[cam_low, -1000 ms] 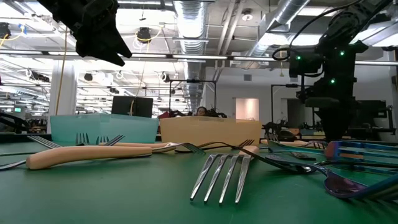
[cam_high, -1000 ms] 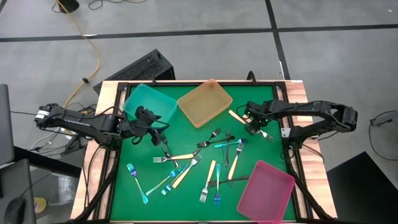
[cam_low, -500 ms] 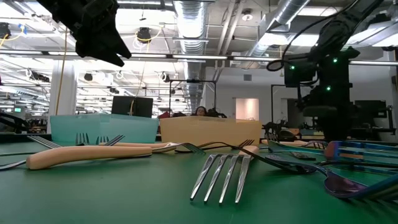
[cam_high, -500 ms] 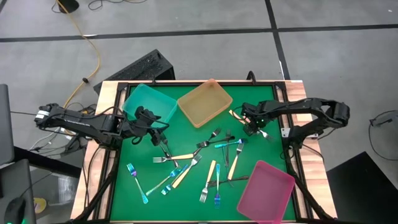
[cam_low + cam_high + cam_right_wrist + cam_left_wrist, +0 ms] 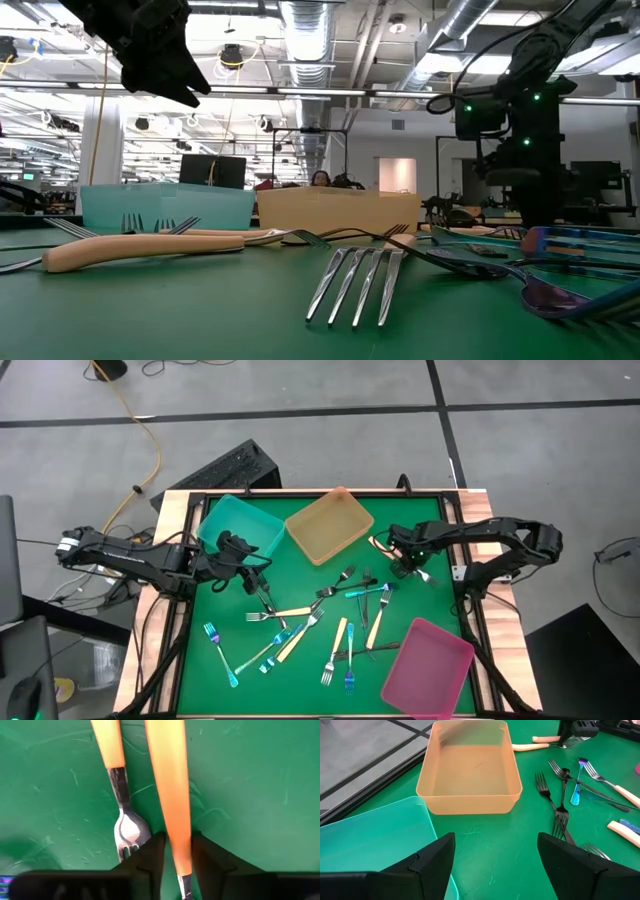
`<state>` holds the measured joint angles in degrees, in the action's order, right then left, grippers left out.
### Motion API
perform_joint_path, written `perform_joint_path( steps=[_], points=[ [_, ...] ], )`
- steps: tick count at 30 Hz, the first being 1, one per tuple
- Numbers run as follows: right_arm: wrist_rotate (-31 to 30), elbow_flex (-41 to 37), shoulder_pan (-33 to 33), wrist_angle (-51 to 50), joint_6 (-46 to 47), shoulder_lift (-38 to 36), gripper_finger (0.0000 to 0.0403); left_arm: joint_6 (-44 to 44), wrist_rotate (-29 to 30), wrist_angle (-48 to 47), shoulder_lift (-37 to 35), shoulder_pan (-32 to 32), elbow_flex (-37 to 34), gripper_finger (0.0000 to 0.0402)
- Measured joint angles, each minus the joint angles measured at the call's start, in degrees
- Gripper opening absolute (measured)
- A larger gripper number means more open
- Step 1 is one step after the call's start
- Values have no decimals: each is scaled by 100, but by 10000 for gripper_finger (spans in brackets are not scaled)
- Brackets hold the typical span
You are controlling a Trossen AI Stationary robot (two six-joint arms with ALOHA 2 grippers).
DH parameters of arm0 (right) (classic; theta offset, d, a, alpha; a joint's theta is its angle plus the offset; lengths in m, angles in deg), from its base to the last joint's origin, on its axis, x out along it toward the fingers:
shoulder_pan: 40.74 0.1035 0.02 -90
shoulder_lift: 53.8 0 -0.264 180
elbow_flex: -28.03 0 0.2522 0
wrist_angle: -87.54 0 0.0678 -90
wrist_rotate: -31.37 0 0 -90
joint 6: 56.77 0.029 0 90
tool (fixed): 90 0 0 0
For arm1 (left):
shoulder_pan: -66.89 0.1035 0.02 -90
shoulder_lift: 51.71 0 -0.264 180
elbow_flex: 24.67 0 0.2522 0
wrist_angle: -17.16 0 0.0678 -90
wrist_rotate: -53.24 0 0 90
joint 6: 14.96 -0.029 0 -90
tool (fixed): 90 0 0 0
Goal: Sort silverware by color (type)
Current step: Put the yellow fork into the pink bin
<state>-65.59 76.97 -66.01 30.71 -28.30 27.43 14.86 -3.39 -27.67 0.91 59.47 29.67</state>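
The silverware (image 5: 330, 622) lies scattered on the green mat: blue, dark grey and cream-handled forks. Two cream-handled forks (image 5: 382, 547) lie at the far right, beside the amber tray (image 5: 329, 525). My right gripper (image 5: 405, 563) stands over them, pointing down, and is shut on one fork's handle (image 5: 170, 780). The other fork (image 5: 125, 815) lies right next to it. My left gripper (image 5: 495, 865) hangs open above the mat near the teal tray (image 5: 240, 528), with nothing between its fingers. My right gripper pinches the cream handle near its end (image 5: 178, 851), just before the metal neck, between its two fingers (image 5: 152, 856). The fingers come from above, pointing down, and lie across the handle. The fork lies flat on the mat.
A pink tray (image 5: 428, 668) sits at the near right corner. Dark forks (image 5: 560, 805) lie close in front of my left gripper. A black frame (image 5: 470, 610) borders the mat.
My right gripper has gone down toward the two cream-handled forks and shifted a little toward the table's left edge. The forks lie where they were.
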Motion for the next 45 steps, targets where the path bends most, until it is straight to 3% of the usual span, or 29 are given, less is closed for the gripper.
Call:
perform_joint_path(
  steps=[6,19,35,41,45],
  points=[
    [-3,0,0,25,-15,0,69,0,0,-2,0,0,0,267],
    [-160,550,-19,20,-182,27,75,0,0,-21,0,0,0,267],
    [-268,1538,-83,-778,-654,20,75,85,-2,-162,0,0,0,267],
    [-183,1878,76,-959,-732,13,75,85,12,-160,0,0,0,267],
    [276,2053,308,-870,-901,13,75,85,18,-160,0,0,0,267]
  ],
)
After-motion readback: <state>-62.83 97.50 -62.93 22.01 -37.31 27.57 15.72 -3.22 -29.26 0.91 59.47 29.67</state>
